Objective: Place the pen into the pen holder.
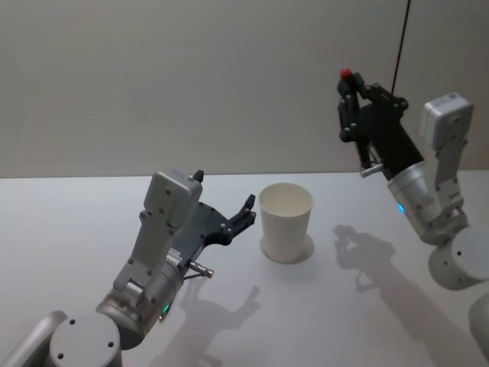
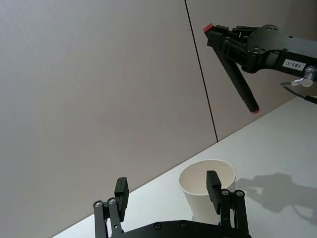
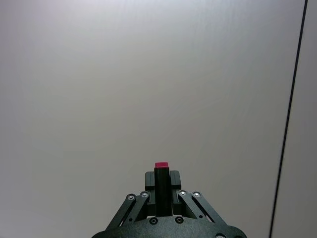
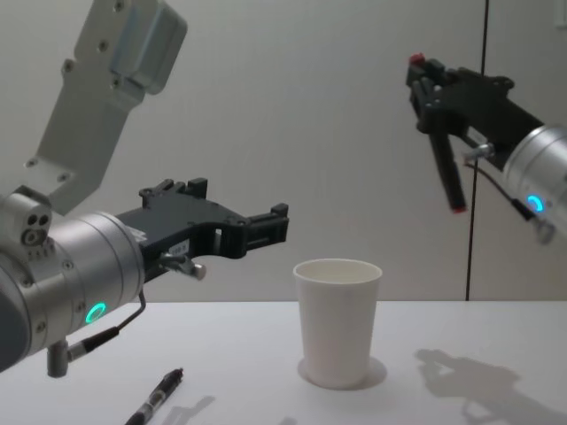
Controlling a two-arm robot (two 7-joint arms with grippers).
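The pen [image 4: 446, 164], black with red ends, hangs tilted in the air with my right gripper [image 4: 425, 75] shut on its upper part. It is high above the table, up and to the right of the pen holder [image 1: 286, 222], a white paper cup standing upright and empty. The pen's red top [image 3: 161, 166] pokes out between the right gripper's [image 3: 162, 181] fingers. My left gripper [image 1: 225, 191] hovers open just left of the cup, holding nothing; in the left wrist view the left gripper [image 2: 167, 188] faces the cup [image 2: 195, 191], with the pen [image 2: 237, 79] above it.
A second dark pen [image 4: 158, 396] lies on the white table [image 1: 76, 222] near the front left, below my left arm. A plain wall with a dark vertical line [image 4: 485, 27] stands behind the table.
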